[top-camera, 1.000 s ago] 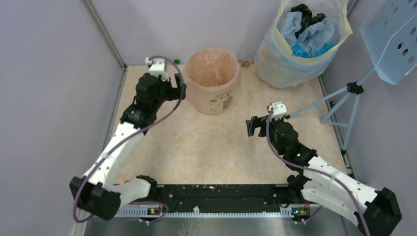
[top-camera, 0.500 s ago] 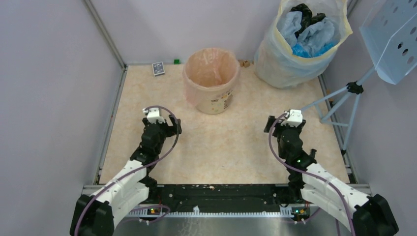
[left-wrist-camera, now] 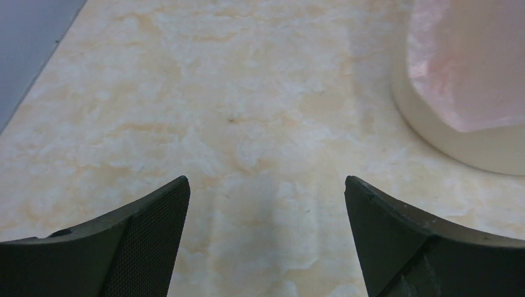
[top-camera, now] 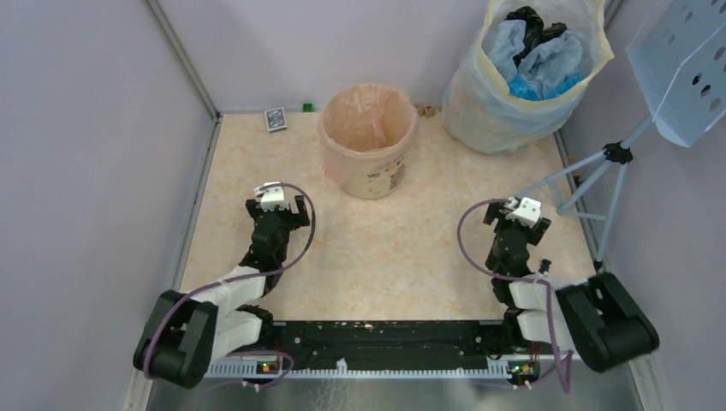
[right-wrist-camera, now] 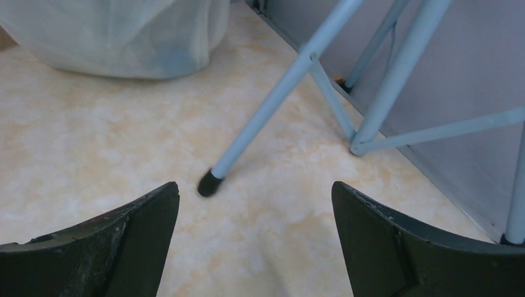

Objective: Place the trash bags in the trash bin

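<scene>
The thin, crinkly, translucent pale-pink plastic bag [top-camera: 370, 120] lines the round cream-yellow plastic bin [top-camera: 355, 187], with its mouth turned out over the rim. In the left wrist view the pink film hangs partway down the outer wall. The bin stands at 12 o'clock on the beige marbled table [top-camera: 385, 248]. The left gripper [left-wrist-camera: 266, 182], at about 8 o'clock from the bin and well apart from it, has its jaws spread wide with nothing between them. The right gripper [right-wrist-camera: 255, 185], at about 4 o'clock, is likewise spread and empty. At 2 o'clock from the bin leans a large whitish-yellow plastic sack [top-camera: 479, 111] stuffed with blue and black material, and a pale-blue tripod stand [top-camera: 615, 155] plants a rubber-tipped leg near the right gripper's front. The job looks finished to me, so the remaining risks come from disturbance. The film is only draped over the rim and could slip inward or be snagged by a passing finger. The bin looks light enough to tip if nudged, and a forward sweep of the right arm could strike the tripod leg.
</scene>
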You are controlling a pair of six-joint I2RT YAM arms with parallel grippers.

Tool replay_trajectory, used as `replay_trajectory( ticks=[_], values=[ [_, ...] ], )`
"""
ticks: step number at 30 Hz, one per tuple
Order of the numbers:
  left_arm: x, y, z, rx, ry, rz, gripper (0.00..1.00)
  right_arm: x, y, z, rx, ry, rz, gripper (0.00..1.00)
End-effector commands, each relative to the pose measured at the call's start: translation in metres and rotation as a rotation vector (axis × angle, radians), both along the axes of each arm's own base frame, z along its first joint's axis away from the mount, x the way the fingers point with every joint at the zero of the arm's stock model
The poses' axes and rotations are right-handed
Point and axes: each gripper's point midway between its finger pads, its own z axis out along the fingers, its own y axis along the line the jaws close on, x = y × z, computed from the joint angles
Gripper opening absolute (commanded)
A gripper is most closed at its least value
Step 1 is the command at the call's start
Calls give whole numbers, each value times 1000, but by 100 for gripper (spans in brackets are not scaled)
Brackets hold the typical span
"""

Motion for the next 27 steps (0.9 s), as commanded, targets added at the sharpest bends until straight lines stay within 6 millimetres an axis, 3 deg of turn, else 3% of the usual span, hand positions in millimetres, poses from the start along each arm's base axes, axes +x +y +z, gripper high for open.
replay_trajectory(
  ticks=[1,3,5,8,14,16,21,27],
  values=[
    [20,24,10,36,-46,63,99,-2,-14,20,-8,-188,-44,93],
    [21,30,1,21,-44,55,99,7,-15,14,-46,-158,-79,95],
    [22,38,-6,39,-52,50,99,22,-1,7,-77,-89,-8,96],
    [29,57,-13,49,-44,112,99,34,3,2,-73,-51,51,98],
    [49,43,-20,104,1,-12,99,48,-3,-13,44,-67,215,90],
    [53,43,-22,117,1,-24,99,53,4,-26,61,27,247,91],
    [52,34,-30,109,-77,-120,99,58,17,-20,-5,15,311,93],
    [56,33,-38,110,-11,-132,99,58,17,-21,-3,20,315,94]
  ],
)
